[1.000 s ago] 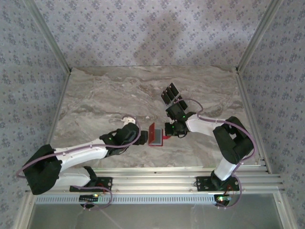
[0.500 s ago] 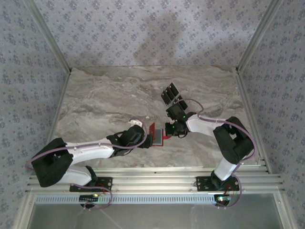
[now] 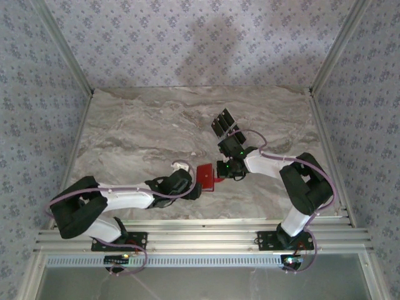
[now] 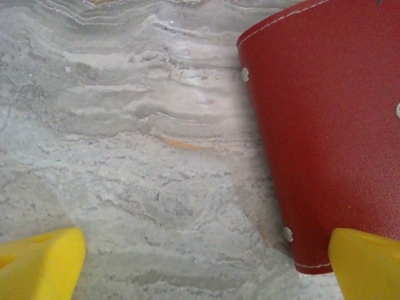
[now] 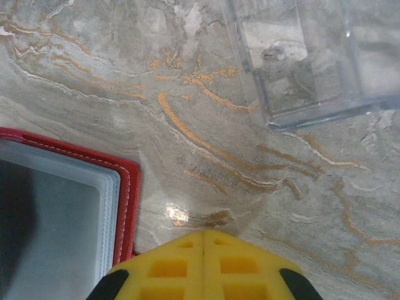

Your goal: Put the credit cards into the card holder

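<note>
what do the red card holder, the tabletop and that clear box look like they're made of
The card holder looks like red leather or faux leather: grained matte skin, pale stitching, metal rivets. The tabletop is marble-look, grey with orange veins and a slight gloss; possibly printed laminate. The clear box is transparent hard plastic, probably acrylic: see-through walls with bright edges.

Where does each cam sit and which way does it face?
Top external: above and behind the bases, looking down on the table; left arm and right arm show.
Left wrist: looks down; open left fingers at the bottom corners, card holder at right, red outside.
Right wrist: looks down; shut right fingers bottom centre, clear box upper right.
All three share the card holder.
</note>
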`<state>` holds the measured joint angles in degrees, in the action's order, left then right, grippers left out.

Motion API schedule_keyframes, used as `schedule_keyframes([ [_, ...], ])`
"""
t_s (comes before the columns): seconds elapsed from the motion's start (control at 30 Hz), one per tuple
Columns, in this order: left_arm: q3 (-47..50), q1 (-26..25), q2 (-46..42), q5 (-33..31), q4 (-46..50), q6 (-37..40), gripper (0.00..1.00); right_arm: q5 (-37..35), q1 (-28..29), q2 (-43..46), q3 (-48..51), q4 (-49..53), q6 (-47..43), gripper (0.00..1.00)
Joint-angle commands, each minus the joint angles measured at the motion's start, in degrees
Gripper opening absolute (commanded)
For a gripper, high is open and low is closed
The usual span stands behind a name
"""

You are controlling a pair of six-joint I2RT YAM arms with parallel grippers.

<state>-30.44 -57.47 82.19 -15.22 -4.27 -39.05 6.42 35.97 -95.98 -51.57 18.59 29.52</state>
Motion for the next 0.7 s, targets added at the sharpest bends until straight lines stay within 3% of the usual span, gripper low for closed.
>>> schedule_keyframes([
  [0.0, 0.29, -0.36, 1.34, 0.1, -0.81, -0.6, 1.0, -0.47, -0.37, 0.93, 0.42, 1.44, -0.44, 0.04],
  [0.2, -1.11, -0.64, 3.2, -0.52, 0.84, 0.08, 1.0, -0.44, -0.46, 1.55, 0.22, 1.96, -0.55, 0.08],
  [0.43, -6.04, -2.61, 4.91, -5.01, 9.11, 2.81, 1.0, -0.45, -0.46, 3.51, -0.12, 2.98, -0.65, 0.22],
  [0.67, -10.96, -4.05, 8.03, -8.68, 16.37, 4.24, 1.0, -0.69, -0.63, 4.27, -0.65, 4.17, -1.26, 0.23],
])
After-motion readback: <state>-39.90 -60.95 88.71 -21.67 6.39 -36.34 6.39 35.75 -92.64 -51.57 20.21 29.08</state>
